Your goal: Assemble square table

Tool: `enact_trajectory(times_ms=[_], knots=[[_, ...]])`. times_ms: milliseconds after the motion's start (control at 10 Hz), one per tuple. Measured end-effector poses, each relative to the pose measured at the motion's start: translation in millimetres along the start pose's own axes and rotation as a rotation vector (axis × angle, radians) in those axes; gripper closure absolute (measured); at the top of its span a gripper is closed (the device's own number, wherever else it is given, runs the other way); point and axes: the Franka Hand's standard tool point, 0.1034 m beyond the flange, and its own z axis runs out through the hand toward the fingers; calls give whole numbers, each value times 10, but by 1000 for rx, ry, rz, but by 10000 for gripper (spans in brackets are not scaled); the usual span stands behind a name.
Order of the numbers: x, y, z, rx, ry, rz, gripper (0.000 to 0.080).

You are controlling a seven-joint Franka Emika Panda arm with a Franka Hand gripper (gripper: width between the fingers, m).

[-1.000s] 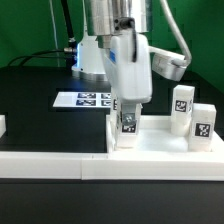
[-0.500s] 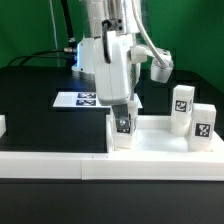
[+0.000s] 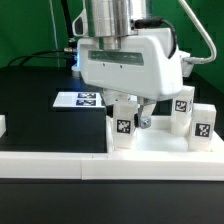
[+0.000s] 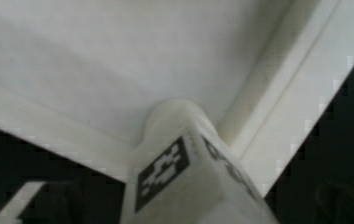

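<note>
The square table's white slab point(image 3: 160, 142) lies at the exterior view's right, against the low white wall. A stubby white tagged leg point(image 3: 124, 128) stands upright in its near left corner socket. My gripper point(image 3: 134, 113) hangs straight over this leg, its wide white hand turned at a slant, with a finger on each side of the leg's top. In the wrist view the leg point(image 4: 188, 165) rises between the dark fingers point(image 4: 32, 203), with dark gaps on both sides, over the slab's rimmed corner point(image 4: 103, 70). Two more legs point(image 3: 182, 106) point(image 3: 203, 124) stand at the slab's right.
The marker board point(image 3: 82, 99) lies on the black table behind the slab's left side. The long low white wall point(image 3: 60, 165) runs along the front. A small white object point(image 3: 2, 125) shows at the left edge. Green backdrop behind.
The hand has turned well under a quarter turn over the leg, from narrow side-on to a slanted view of its wide face. The leg stays upright in the same corner.
</note>
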Motion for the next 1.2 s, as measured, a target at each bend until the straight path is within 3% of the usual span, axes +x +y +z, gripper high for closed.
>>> enact_trajectory(times_ms=[400,500,600,700,800,900,1200], knots=[[125,-57,-84,-13,27,-636,150],[128,-53,-83,-13,27,-670,150],[129,-53,-83,-13,27,-663,183],[128,-53,-83,-12,27,-633,316],[129,-53,-83,-12,27,-625,316],[133,-50,-84,-11,27,-571,499],[152,-25,-78,-12,30,-345,511]])
